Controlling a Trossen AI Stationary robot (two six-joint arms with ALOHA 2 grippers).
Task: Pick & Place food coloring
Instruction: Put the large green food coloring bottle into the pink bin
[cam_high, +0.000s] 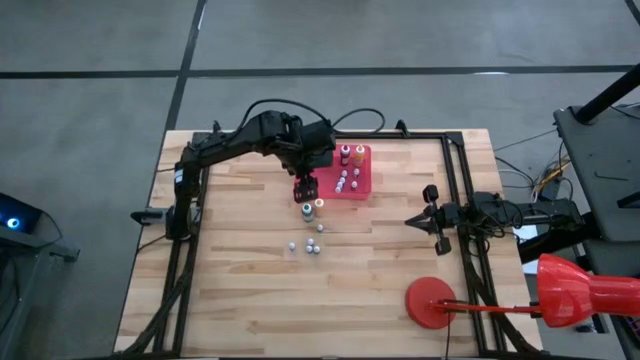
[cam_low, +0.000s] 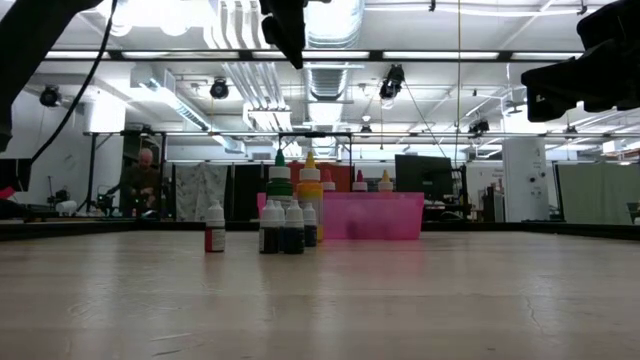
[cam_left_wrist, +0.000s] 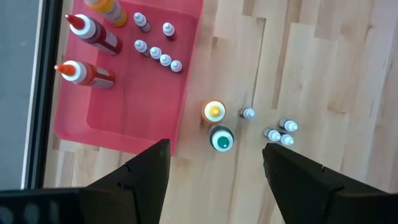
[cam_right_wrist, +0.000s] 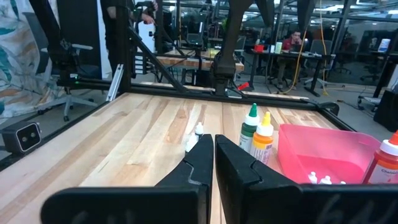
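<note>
Although several bottles already stand inside the pink-red tray (cam_left_wrist: 130, 106), the job looks roughly half done, since others wait outside it on the desk (cam_high: 240, 290).

Inside the tray the left wrist view shows three taller bottles (cam_left_wrist: 87, 28) with red and orange caps lying tilted in view toward one wall, their long axes leaning, and a cluster of small whitish bottles (cam_left_wrist: 158, 55) standing near the middle.

Outside, just beside the tray's long wall, stand the orange-capped bottle (cam_left_wrist: 214, 111) and the green-capped bottle (cam_left_wrist: 221, 139), touching or nearly so. Both are upright, long axes vertical, caps pointing straight up at the camera; the low view confirms this. Farther from the tray sit five tiny bottles (cam_left_wrist: 280, 132), also upright, two alone and three bunched.

The left claw (cam_left_wrist: 214, 177) hangs above the desk just off the tray's wall, over the green-capped bottle, its fingers partly open and holding nothing. A straight descent would likely suit these upright caps.

The right claw (cam_right_wrist: 213, 163) waits well away from the tray at the desk's right edge, fingers pressed together, empty.
</note>
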